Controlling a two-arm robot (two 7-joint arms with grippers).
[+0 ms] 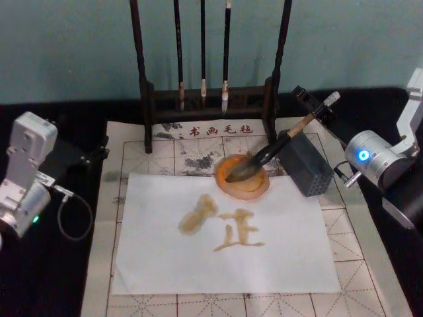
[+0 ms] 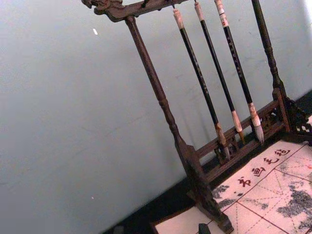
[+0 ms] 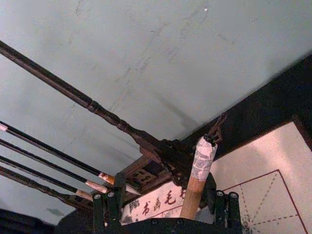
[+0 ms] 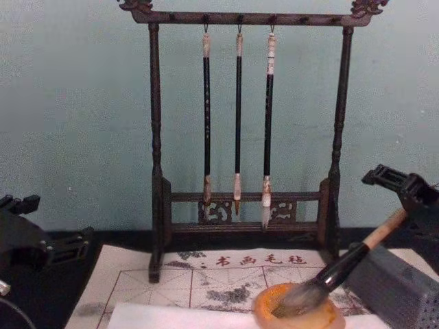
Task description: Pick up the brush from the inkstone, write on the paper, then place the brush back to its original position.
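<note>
- I see the brush (image 1: pixel 268 153): tan wood handle, soft grey bristles.
- Inkstone (image 1: pixel 242 177): glossy amber.
- Paper (image 1: pixel 152 257): matt white, stained.
- Rack (image 4: pixel 156 137): dark carved wood.

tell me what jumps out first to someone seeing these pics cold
The brush leans with its bristles in the orange inkstone, its handle running up to the right gripper at the mat's far right. In front of the inkstone, the white paper carries wet amber strokes. Behind it all, a dark wooden rack holds three thin brushes hanging against the pale wall, while the left gripper sits off the mat's left edge.
</note>
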